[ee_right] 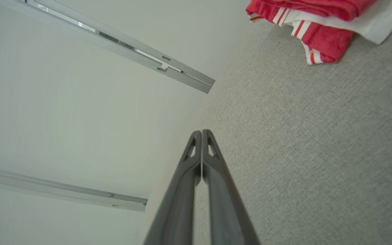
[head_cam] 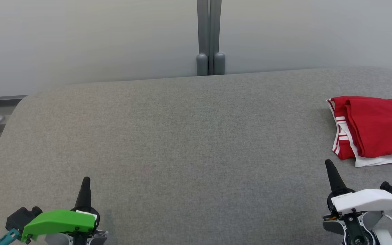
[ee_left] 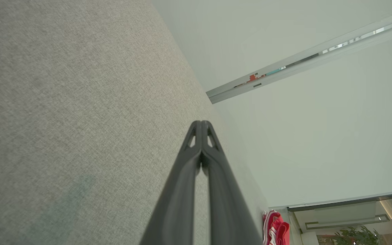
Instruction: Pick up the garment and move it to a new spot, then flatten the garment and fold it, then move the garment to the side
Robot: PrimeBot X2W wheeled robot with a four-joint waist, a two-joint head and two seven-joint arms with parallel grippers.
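Note:
A red garment [head_cam: 373, 126] with white stripes and white trim lies folded at the right side of the grey fabric table [head_cam: 182, 143], partly cut off by the head view's edge. It also shows in the right wrist view as a folded red garment [ee_right: 322, 20] at the top right, and as a small red garment [ee_left: 277, 228] far off in the left wrist view. My right gripper [head_cam: 329, 166] is shut and empty, just short of the garment's near edge. My left gripper [head_cam: 85, 182] is shut and empty at the lower left, far from it. Both fingertip pairs [ee_left: 201, 124] [ee_right: 201, 132] touch.
A grey post [head_cam: 209, 37] stands behind the table's far edge against a pale wall. The table's rounded corners lie at the far left and far right. A plant [ee_left: 352, 234] shows in the distance in the left wrist view.

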